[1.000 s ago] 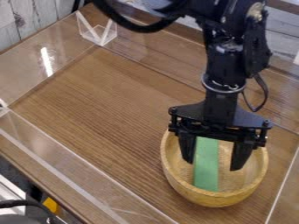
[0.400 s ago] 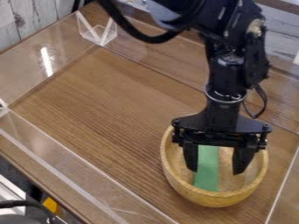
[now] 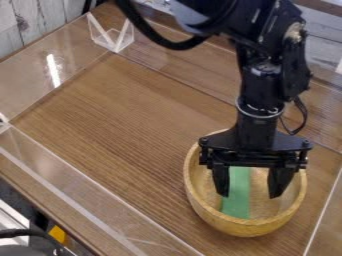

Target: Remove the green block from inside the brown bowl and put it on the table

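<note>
The brown bowl (image 3: 203,203) of light tan wood sits on the table (image 3: 120,120) at the lower right. Inside it lies the green block (image 3: 241,196), a flat bright-green bar running from the bowl's floor toward its near wall. My gripper (image 3: 249,182) reaches straight down into the bowl, open. One black finger (image 3: 219,179) stands left of the block and the other to its right, straddling its upper end. I cannot tell whether the fingertips touch the block. The arm hides the block's far end.
Low clear acrylic walls (image 3: 40,70) edge the table on the left and front. A clear acrylic piece (image 3: 111,38) stands at the back left. Bare wood-grain surface stretches to the left of the bowl.
The gripper has come down into the bowl and slightly right over the last second, now straddling the block more deeply. It stayed open. The block has not moved.
</note>
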{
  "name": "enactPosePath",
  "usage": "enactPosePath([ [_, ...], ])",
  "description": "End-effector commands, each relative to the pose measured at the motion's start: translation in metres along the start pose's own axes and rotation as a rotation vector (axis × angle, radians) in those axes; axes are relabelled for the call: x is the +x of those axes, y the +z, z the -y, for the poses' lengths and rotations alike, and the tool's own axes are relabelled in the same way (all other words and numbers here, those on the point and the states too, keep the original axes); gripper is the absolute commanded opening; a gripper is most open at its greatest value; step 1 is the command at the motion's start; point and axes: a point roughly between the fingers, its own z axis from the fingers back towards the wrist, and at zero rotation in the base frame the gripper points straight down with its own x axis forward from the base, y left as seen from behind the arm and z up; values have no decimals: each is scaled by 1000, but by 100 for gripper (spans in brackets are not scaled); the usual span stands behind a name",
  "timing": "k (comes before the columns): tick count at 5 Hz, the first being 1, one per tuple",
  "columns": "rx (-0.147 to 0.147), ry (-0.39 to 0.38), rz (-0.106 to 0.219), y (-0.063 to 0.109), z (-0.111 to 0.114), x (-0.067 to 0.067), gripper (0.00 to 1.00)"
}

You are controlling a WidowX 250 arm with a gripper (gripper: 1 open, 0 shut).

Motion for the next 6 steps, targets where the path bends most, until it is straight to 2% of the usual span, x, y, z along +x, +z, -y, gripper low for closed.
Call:
enactPosePath([
  [1, -29, 12, 25, 12, 0, -6, 100],
  [2, -27, 42, 32, 16, -4, -13, 100],
  [3, -26, 71, 35, 13, -6, -11, 0],
  [4, -26, 50, 35, 18, -2, -7, 0],
  [5, -30, 29, 36, 31, 0, -3, 0],
  [6, -41, 33, 38, 52, 0, 3, 0],
])
